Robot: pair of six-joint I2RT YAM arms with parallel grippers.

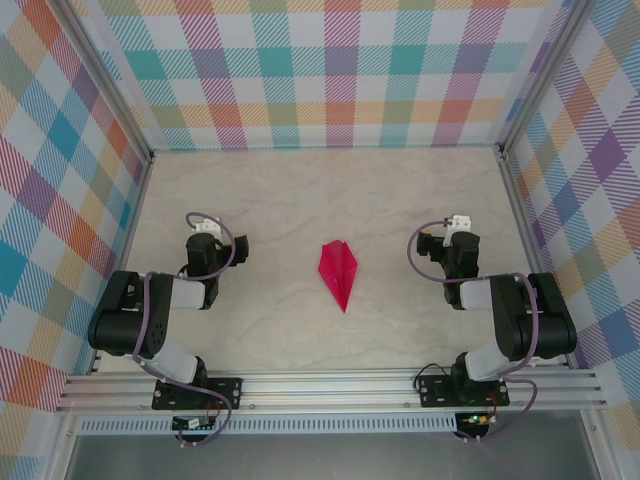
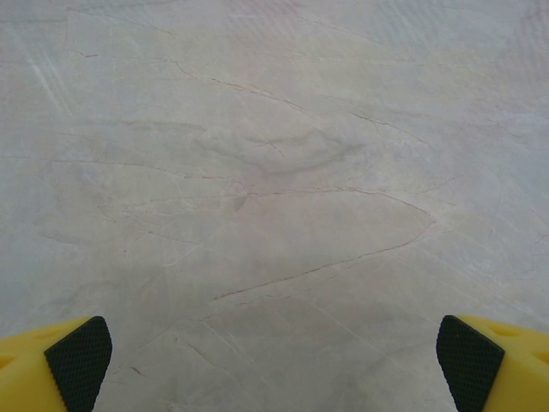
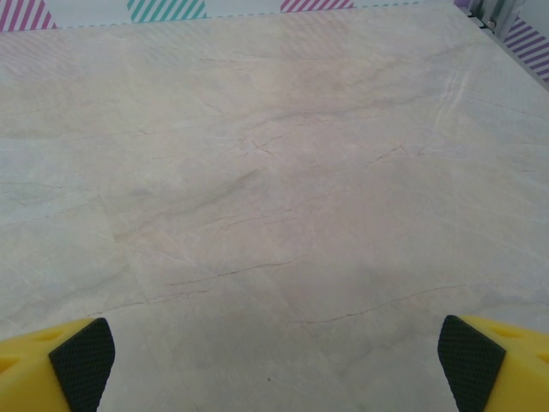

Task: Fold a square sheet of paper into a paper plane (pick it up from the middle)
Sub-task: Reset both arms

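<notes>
The paper plane [image 1: 338, 272], a narrow magenta-pink dart with a centre crease, lies flat on the marble table in the top view, its point toward the near edge. My left gripper [image 1: 207, 235] sits well to its left and my right gripper [image 1: 458, 232] well to its right; neither touches it. In the left wrist view the yellow fingers [image 2: 77, 365] with black pads stand wide apart over bare table, so that gripper [image 2: 274, 360] is open. The right gripper [image 3: 274, 360] is likewise open, its fingers [image 3: 472, 365] far apart with nothing between them.
Checked fabric walls [image 1: 330, 70] on aluminium posts close the table [image 1: 330, 190] at the back and both sides. The arm bases [image 1: 190, 385] are bolted to a rail along the near edge.
</notes>
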